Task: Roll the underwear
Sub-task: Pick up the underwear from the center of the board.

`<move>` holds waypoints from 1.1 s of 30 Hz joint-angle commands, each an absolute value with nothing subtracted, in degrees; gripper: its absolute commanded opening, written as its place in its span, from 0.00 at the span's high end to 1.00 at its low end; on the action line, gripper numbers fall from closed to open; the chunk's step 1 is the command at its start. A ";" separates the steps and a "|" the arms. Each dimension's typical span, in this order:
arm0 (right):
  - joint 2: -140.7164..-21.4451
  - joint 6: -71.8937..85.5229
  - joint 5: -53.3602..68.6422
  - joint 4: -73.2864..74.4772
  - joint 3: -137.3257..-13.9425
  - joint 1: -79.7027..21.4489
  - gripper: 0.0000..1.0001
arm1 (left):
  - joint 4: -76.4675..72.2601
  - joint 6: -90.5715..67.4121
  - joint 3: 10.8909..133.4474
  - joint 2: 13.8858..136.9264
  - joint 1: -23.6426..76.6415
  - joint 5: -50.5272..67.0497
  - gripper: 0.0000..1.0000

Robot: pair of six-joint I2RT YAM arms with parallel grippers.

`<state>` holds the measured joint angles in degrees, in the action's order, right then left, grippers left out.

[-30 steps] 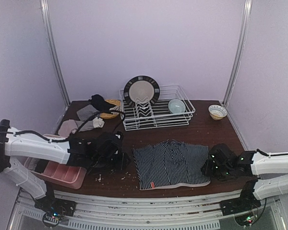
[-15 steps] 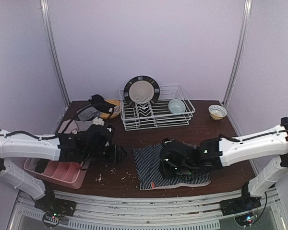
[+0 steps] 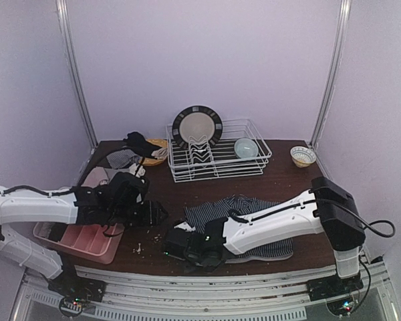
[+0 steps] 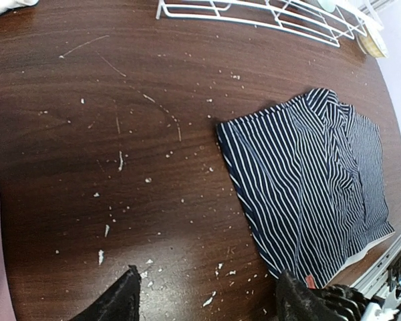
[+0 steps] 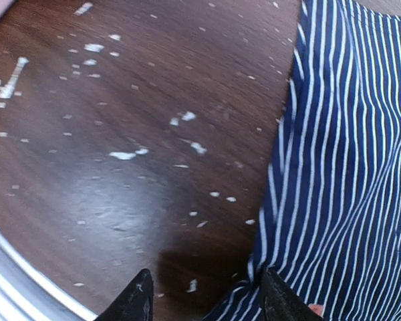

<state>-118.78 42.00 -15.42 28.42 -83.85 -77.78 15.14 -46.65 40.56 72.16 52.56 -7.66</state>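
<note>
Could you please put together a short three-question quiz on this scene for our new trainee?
1. True or false: the striped underwear lies spread out on the table, not rolled.
2. Where is the plate? A. standing upright in the dish rack; B. lying flat on the table; C. on top of the underwear.
3. Fill the gap: the left gripper and the right gripper are both ___.
Key: 1 true; 2 A; 3 open.
</note>
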 commanded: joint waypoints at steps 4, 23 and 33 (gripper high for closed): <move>-121.21 43.61 -22.56 38.15 -84.68 -79.46 0.48 | 14.41 -47.44 39.68 71.97 51.25 -6.47 0.32; -105.24 42.17 -12.70 19.90 -62.81 -83.85 1.00 | 0.03 -54.46 37.08 84.90 51.53 3.99 0.31; -103.76 42.39 -11.83 16.57 -58.75 -85.48 1.00 | -1.15 -55.88 43.09 95.38 52.94 3.41 0.36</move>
<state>-103.96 42.19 -12.51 18.31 -59.77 -84.99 -0.27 -54.65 41.41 92.53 52.62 3.33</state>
